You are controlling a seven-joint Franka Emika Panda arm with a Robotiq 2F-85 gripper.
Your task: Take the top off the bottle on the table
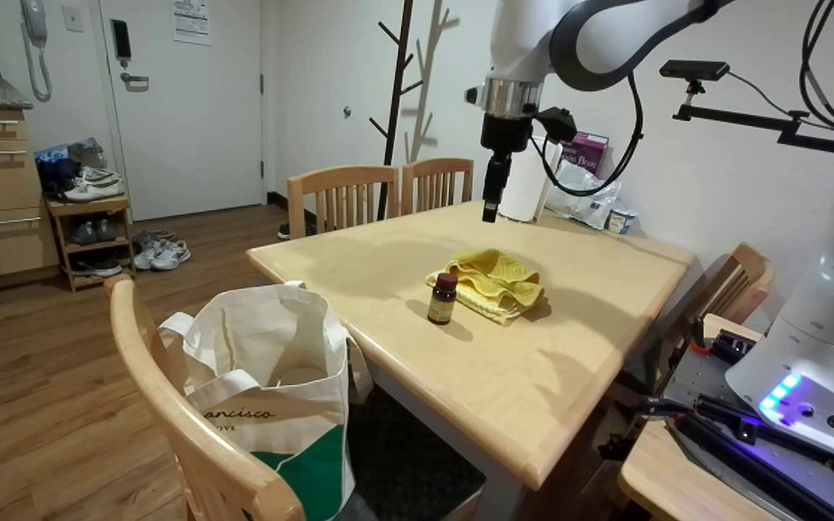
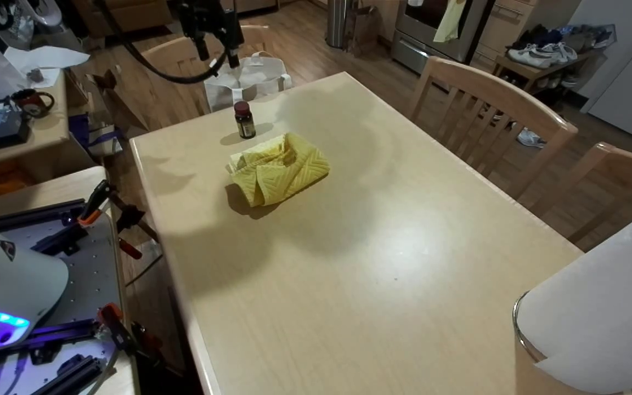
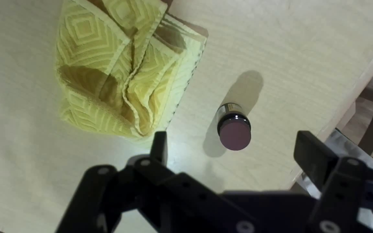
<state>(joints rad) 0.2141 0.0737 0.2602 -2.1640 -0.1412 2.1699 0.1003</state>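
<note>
The small dark-brown bottle (image 1: 441, 308) stands upright on the light-wood table (image 1: 366, 275) with its round dark-red top (image 1: 447, 281) on it. The bottle (image 2: 246, 127) and its top (image 2: 242, 108) also show in an exterior view, near one table edge. My gripper (image 1: 489, 213) is open and empty, high above the table, and touches nothing. Its fingers also show in an exterior view (image 2: 218, 56). In the wrist view the top (image 3: 235, 134) is seen from above, in the gap between the two spread fingers (image 3: 231, 147), well below them. The bottle's body (image 3: 227, 111) is partly hidden under the top.
A crumpled yellow cloth (image 1: 493, 282) lies close beside the bottle. A white paper roll (image 2: 596, 307) stands at the table's far end from the bottle. Wooden chairs (image 1: 344, 195) surround the table, and a canvas bag (image 1: 279, 391) sits on one by the bottle's edge.
</note>
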